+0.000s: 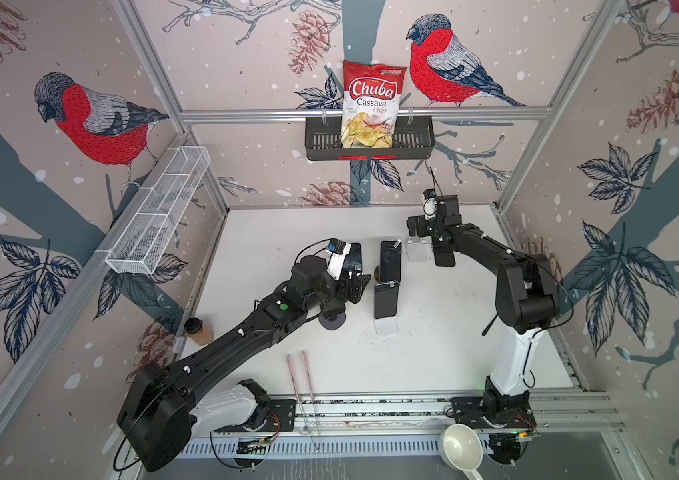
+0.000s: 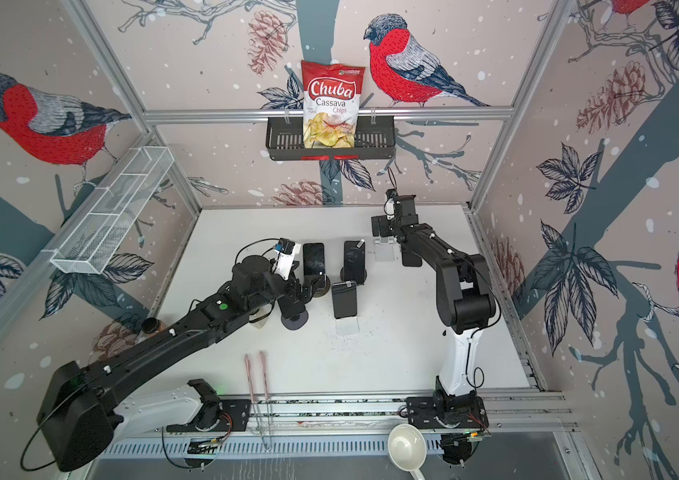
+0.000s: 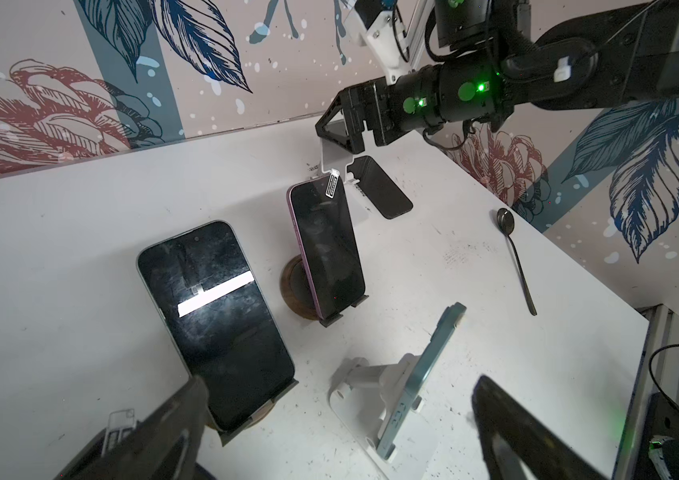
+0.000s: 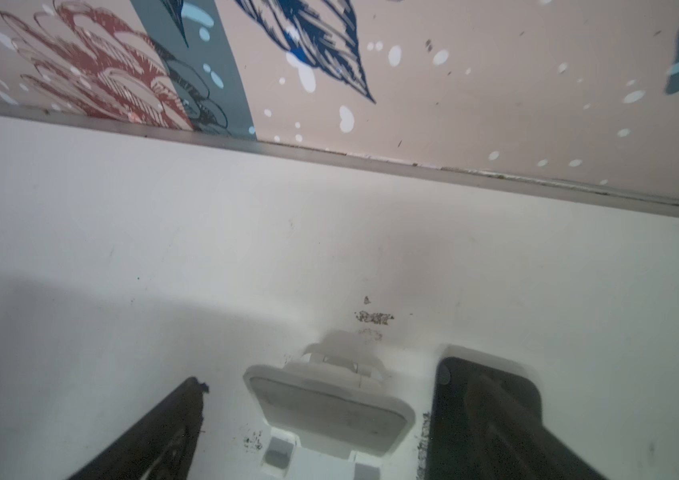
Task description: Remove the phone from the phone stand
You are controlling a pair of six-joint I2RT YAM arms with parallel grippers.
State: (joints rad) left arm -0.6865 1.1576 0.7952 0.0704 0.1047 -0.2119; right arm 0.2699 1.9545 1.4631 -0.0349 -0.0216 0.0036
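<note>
White table [image 1: 287,232], with walls full of big red birds [image 1: 437,62] and pine cones. At the top middle, a chips bag [image 1: 373,104] reads "Chuba Cassava Chips" and stands in a black basket [image 1: 416,141]. On the right of both top views, the right arm bends down near the back wall. The right gripper [image 4: 329,386] is spread wide over an empty white phone stand [image 1: 416,251], holding nothing. The black phone [image 1: 444,257] lies flat on the table, just beside that stand. The left arm stretches to the middle, and the left gripper [image 3: 339,386] is wide apart too. Near it a pink-edged phone [image 3: 325,245] leans on a stand; its sticker [image 3: 332,185] is too small to read.
</note>
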